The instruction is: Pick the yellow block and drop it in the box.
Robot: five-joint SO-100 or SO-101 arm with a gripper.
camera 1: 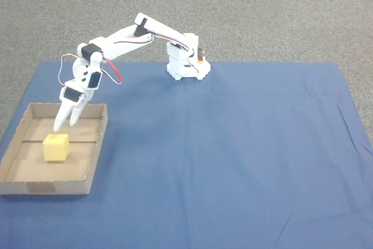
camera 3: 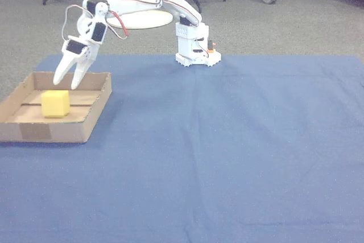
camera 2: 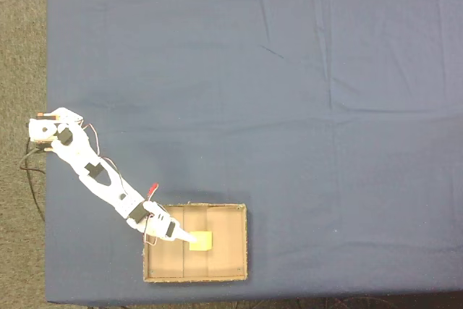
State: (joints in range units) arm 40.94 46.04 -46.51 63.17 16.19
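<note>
The yellow block (camera 1: 56, 147) (camera 2: 200, 241) (camera 3: 55, 103) rests on the floor of the box (camera 1: 98, 147) (camera 2: 246, 247) (camera 3: 62, 132), near the seam line. It touches neither finger. My white gripper (camera 1: 65, 125) (camera 2: 189, 238) (camera 3: 66, 83) hangs just above the block and the box's back part, pointing down. Its fingers stand a little apart, open, with nothing between them.
A blue cloth (camera 1: 233, 161) covers the table, with grey carpet around it. The arm's base (camera 1: 185, 62) (camera 3: 194, 49) stands at the cloth's far edge in the other view. A tape patch (camera 3: 35, 131) marks the box's front wall. Chair legs and a round white stand foot lie behind.
</note>
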